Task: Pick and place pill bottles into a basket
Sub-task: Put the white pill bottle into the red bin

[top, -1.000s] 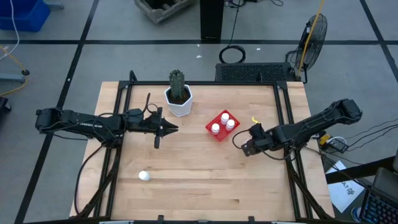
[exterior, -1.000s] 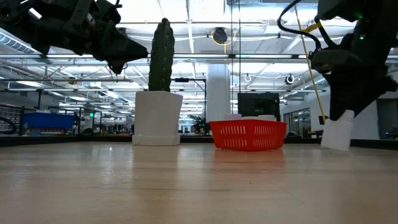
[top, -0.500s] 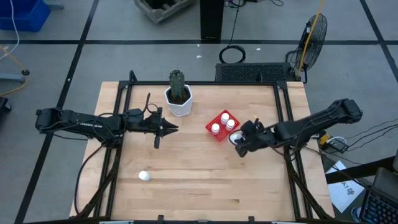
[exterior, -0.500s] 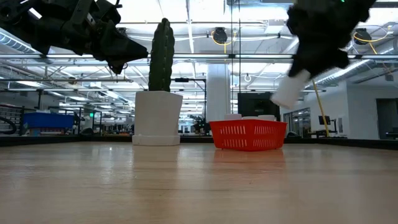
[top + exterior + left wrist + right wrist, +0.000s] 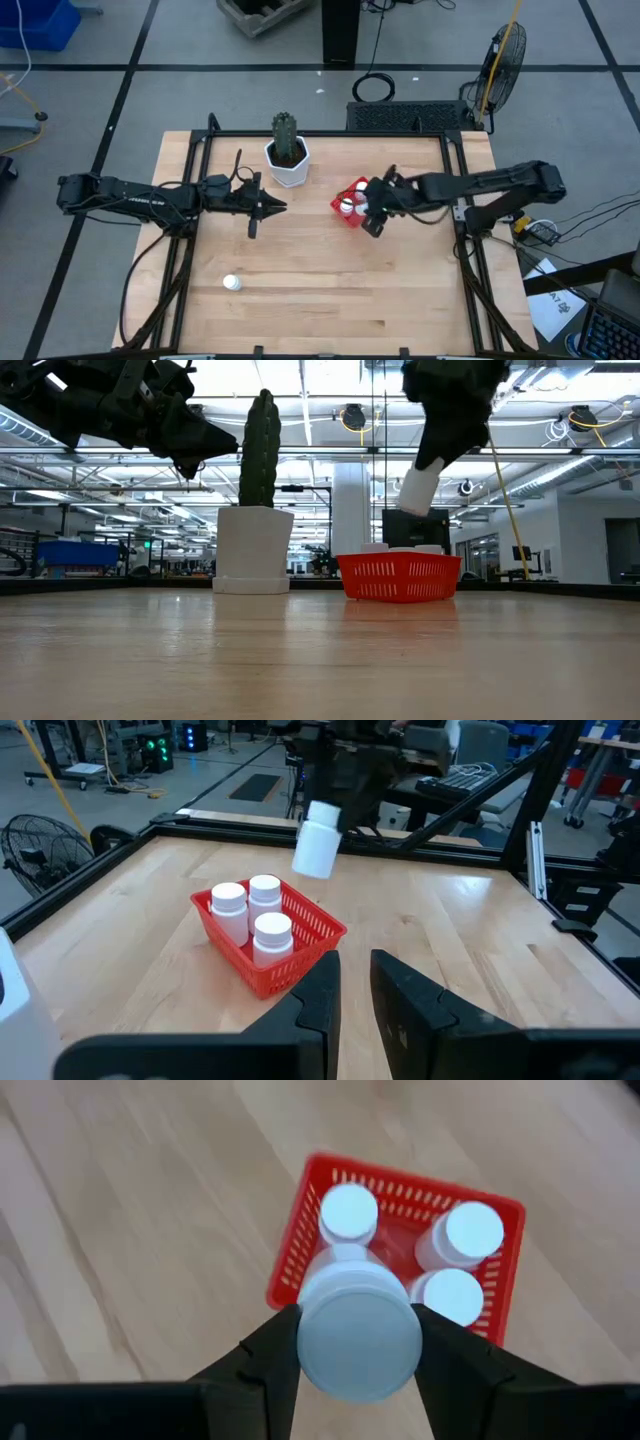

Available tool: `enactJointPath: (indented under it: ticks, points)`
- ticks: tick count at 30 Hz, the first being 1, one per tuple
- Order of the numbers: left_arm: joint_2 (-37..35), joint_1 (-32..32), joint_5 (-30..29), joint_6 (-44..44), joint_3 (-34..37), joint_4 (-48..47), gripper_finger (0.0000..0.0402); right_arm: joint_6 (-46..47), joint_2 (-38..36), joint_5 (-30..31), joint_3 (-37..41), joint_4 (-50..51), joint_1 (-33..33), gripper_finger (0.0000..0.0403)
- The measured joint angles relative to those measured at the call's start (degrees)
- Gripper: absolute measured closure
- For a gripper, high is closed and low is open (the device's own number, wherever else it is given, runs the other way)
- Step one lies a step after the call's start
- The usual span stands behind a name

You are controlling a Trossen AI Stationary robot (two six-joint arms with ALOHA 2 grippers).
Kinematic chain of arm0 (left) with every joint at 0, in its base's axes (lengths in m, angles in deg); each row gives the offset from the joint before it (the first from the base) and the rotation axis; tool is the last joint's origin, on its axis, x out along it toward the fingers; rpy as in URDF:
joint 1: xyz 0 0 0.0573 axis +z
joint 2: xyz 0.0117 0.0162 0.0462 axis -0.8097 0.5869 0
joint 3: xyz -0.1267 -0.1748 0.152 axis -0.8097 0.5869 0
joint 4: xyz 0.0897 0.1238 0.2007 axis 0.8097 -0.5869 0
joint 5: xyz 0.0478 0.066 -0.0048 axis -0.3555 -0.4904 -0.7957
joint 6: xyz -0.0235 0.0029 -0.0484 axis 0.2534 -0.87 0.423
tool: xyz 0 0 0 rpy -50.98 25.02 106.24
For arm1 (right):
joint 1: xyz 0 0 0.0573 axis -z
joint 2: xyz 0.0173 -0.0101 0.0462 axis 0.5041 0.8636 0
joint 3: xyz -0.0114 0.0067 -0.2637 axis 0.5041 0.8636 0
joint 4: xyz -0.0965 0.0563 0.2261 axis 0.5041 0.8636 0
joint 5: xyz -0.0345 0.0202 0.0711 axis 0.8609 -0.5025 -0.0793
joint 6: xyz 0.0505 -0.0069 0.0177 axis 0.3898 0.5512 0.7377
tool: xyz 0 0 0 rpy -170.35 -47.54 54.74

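The red basket (image 5: 338, 207) stands mid-table with three white pill bottles (image 5: 250, 910) upright in it. My right gripper (image 5: 372, 213) is over the basket's right side, shut on a fourth pill bottle (image 5: 418, 488), which hangs above the basket (image 5: 400, 578). A fifth bottle (image 5: 231, 283) lies on the table at the near left. My left gripper (image 5: 280, 207) is shut and empty above the table, left of the basket. My right gripper pinches the pill bottle's upper end (image 5: 358, 1342) between its two fingers (image 5: 268, 1352), one on each side. The fingers slant down from above and from the table's right. The bottle (image 5: 318, 840) hangs tilted below them, clear of the basket and the table.
A white faceted pot with a green cactus (image 5: 287, 160) stands behind and to the left of the basket. Black frame rails run along the table's left and right sides (image 5: 462, 230). Bare wood lies in the middle and near part of the table.
My right gripper has lifted the pill bottle off the table near the right edge. It has carried the bottle up and toward the table's left, to above the red basket. The bottle now hangs tilted instead of standing upright.
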Motion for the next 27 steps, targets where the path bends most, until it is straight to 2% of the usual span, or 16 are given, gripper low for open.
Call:
enactJointPath:
  ticks: [10, 27]
  points:
    - [0.0, 0.0, 0.0, 0.0, 0.0, 0.0, 0.0339, -8.6, 9.0, -9.4, -7.0, 5.5, 9.0, 0.0253]
    - [0.0, 0.0, 0.0, 0.0, 0.0, 0.0, 0.0339, -13.1, 15.1, -9.2, -7.1, 5.9, 10.5, 0.0253]
